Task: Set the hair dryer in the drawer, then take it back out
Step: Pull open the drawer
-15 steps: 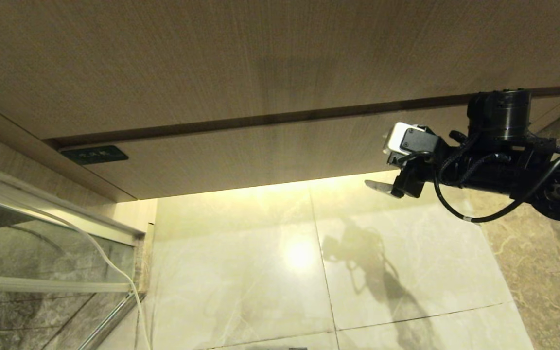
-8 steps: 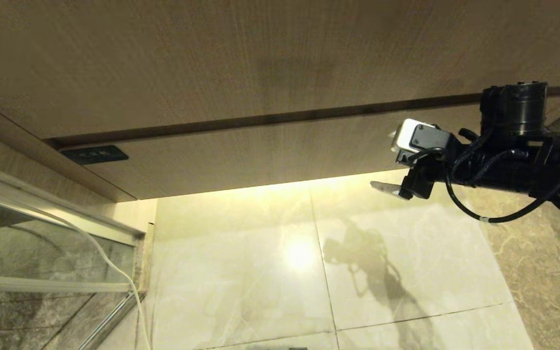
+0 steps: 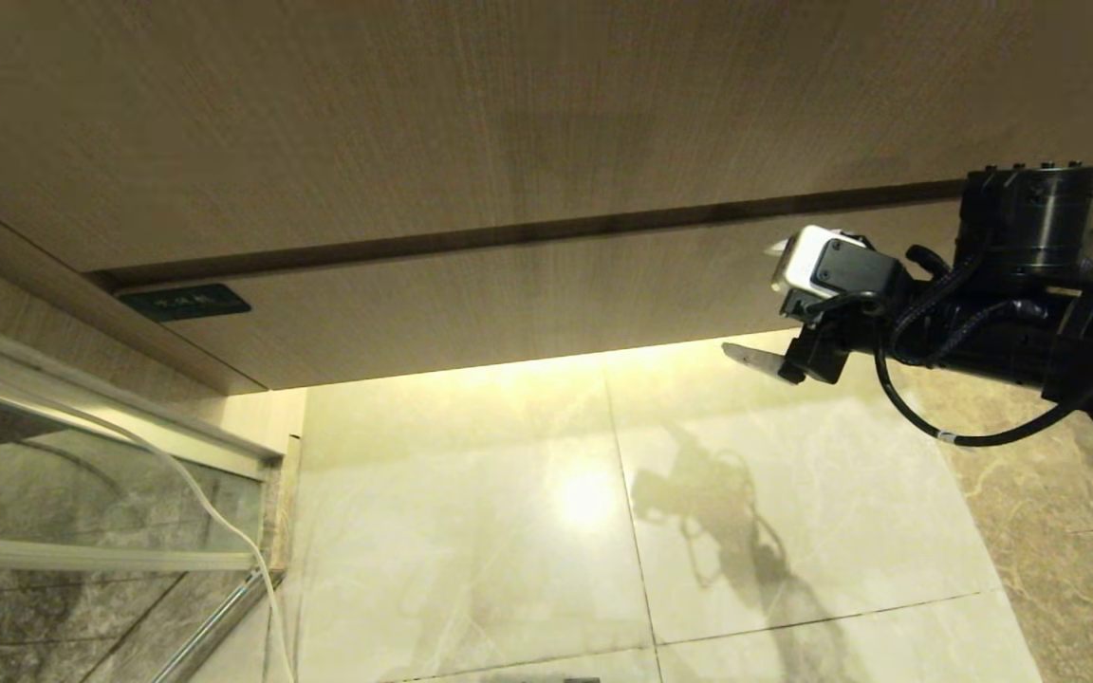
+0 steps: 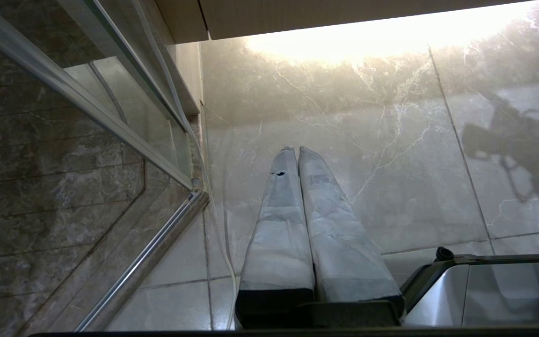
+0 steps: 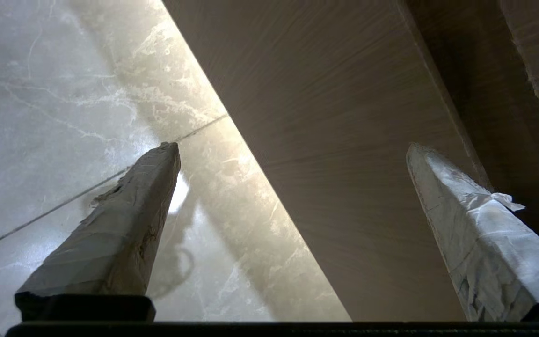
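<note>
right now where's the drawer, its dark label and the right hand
drawer point(image 3: 509, 304): head view, middle of its closed wood-grain front
dark label point(image 3: 184, 302): head view, centre of label
right hand point(image 5: 293, 150): right wrist view, midway between open fingertips

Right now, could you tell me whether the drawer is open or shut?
Shut: the drawer front sits flush beneath the taller panel, only a thin dark gap between them.

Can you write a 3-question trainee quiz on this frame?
1. True or false: the drawer is shut.
2. The right gripper is: A) open and empty, B) closed on a hair dryer, C) out of view.
3. The left gripper hangs over the pale ___ floor, fingers together.

Key: 1 true; 2 A; 3 tiled
</note>
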